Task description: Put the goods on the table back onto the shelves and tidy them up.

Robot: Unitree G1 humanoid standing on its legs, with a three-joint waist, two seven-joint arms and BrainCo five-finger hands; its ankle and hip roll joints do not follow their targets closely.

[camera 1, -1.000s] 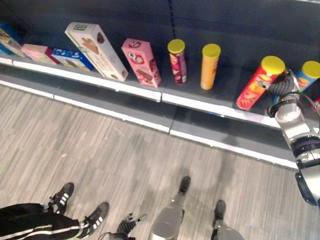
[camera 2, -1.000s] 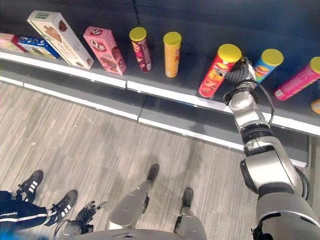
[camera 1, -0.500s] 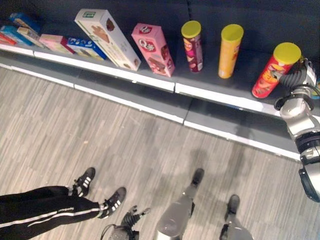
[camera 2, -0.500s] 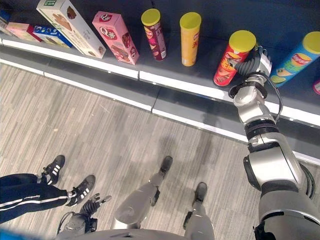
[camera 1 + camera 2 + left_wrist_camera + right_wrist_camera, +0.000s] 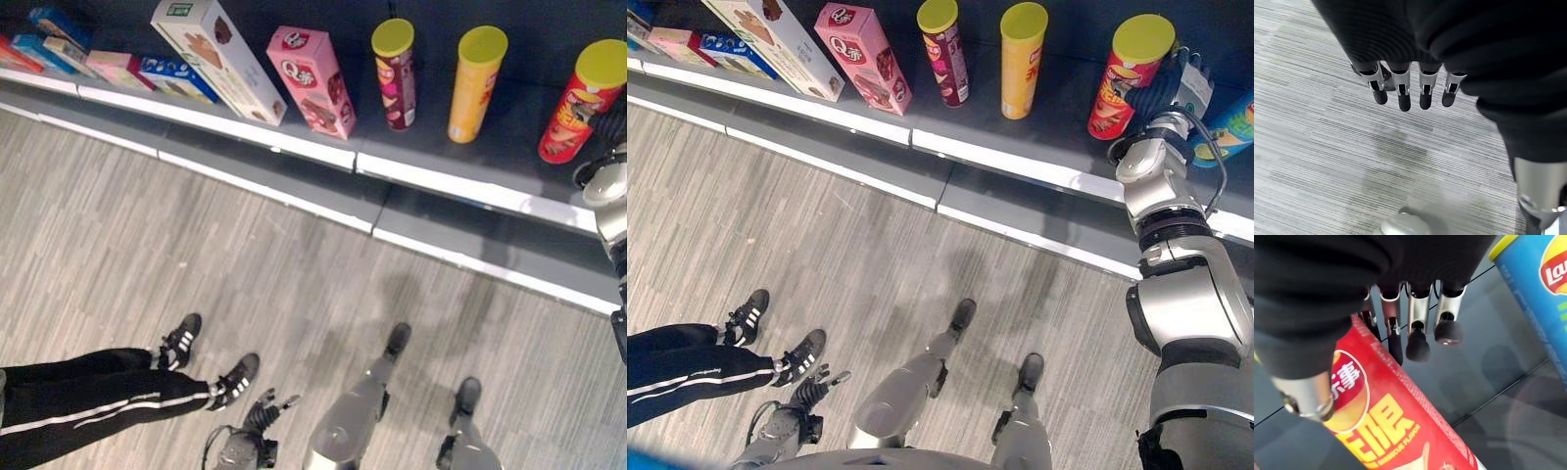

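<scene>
Left eye view: a red cylindrical crisp can with a yellow lid [image 5: 578, 106] stands on the dark shelf [image 5: 431, 147]; the right arm is cut off at the edge.

Right eye view: the right hand [image 5: 1169, 86] sits against the can's side.

Left wrist view: the left hand [image 5: 1415, 49] hangs above the floor, fingers [image 5: 1403, 94] straight, empty.

Right wrist view: fingers [image 5: 1418, 335] curled around the can; any touching is hard to make out. A blue can [image 5: 1540, 289] stands near, cut off.

Four chip cans stand on the shelf: maroon [image 5: 943, 51], yellow [image 5: 1022, 59], red [image 5: 1128, 74], blue [image 5: 1227, 127]. Two tall boxes: white [image 5: 217, 60], pink [image 5: 313, 80]. Several small boxes [image 5: 147, 71] lie further along, count unclear.
</scene>
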